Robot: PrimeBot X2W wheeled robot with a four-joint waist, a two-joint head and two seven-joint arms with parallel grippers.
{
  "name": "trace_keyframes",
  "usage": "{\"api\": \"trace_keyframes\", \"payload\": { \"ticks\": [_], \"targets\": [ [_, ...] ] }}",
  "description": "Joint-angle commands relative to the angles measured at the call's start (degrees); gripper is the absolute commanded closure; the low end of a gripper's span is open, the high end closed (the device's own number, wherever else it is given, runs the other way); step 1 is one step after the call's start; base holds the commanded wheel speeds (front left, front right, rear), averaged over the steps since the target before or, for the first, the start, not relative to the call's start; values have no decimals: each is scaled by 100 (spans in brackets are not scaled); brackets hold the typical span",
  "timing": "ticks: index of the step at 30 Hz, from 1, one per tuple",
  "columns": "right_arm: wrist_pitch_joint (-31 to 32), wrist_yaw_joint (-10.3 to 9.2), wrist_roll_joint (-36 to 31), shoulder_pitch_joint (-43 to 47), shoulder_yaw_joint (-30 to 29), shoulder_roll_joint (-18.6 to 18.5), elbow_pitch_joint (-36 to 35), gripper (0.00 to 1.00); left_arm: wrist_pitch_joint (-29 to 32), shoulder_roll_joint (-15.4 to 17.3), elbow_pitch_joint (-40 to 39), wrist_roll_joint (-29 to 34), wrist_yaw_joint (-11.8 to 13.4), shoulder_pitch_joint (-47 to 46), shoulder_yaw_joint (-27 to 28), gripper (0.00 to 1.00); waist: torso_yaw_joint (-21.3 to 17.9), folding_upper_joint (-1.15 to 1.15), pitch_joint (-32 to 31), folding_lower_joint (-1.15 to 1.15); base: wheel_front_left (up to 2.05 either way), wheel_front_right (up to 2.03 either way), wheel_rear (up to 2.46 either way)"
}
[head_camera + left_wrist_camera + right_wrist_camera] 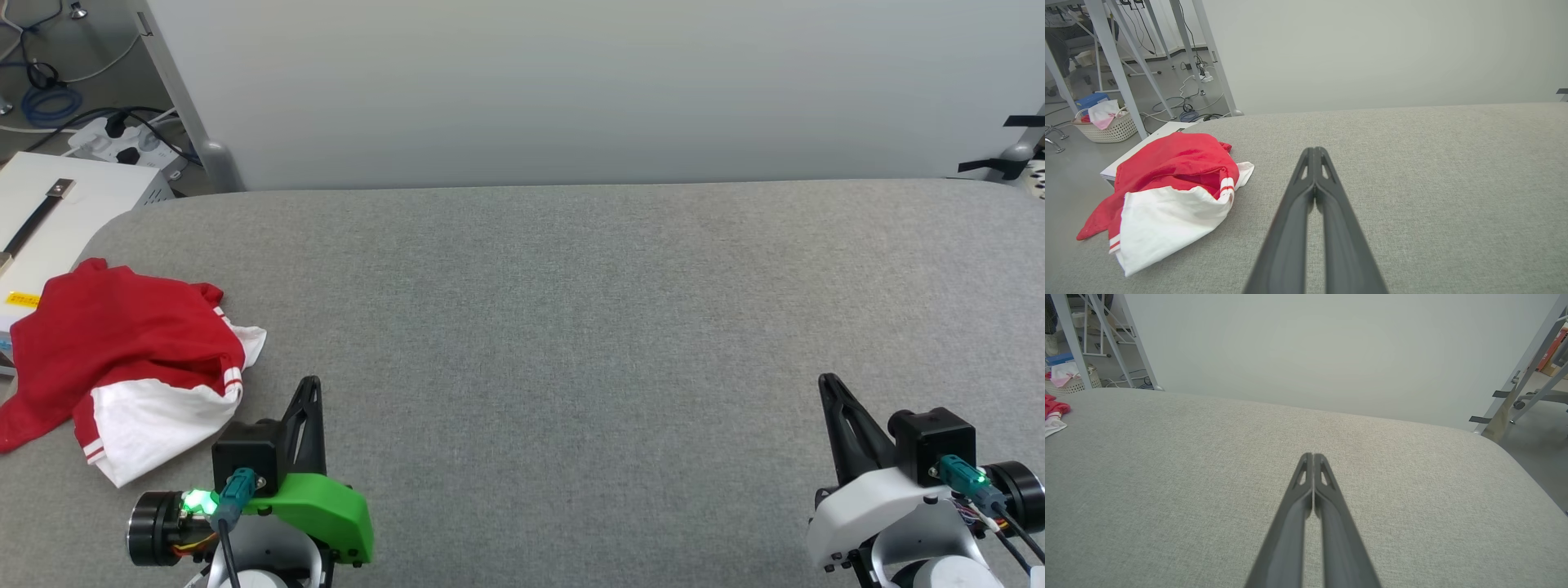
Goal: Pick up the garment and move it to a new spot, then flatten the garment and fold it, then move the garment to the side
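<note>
The garment lies crumpled at the left edge of the grey padded table, red cloth on top with a white sleeve and red-white striped trim toward me. Part of it hangs off the edge. In the left wrist view the garment sits left of the fingers, and a corner of it shows at the far left of the right wrist view. My left gripper is shut and empty, just right of the garment. My right gripper is shut and empty at the lower right, far from it.
A white box stands beside the table's left edge, partly under the garment. Cables and a power strip lie on the floor behind it. A pale wall panel runs along the table's far edge. A laundry basket stands on the floor.
</note>
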Motion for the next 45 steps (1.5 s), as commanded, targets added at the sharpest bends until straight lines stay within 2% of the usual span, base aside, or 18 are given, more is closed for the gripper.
{"api": "trace_keyframes", "payload": {
  "ticks": [1, 45],
  "targets": [
    [16, -4, -55, -93, 4, 1, 12, 100, -4, -26, -13, 58, 23, -82, 5, 100, 0, 0, 0, 0, 0, 0, 0],
    [16, -4, -55, -93, 4, 1, 12, 100, -4, -26, -13, 58, 23, -82, 5, 100, 0, 0, 0, 0, 0, 0, 0]
  ]
}}
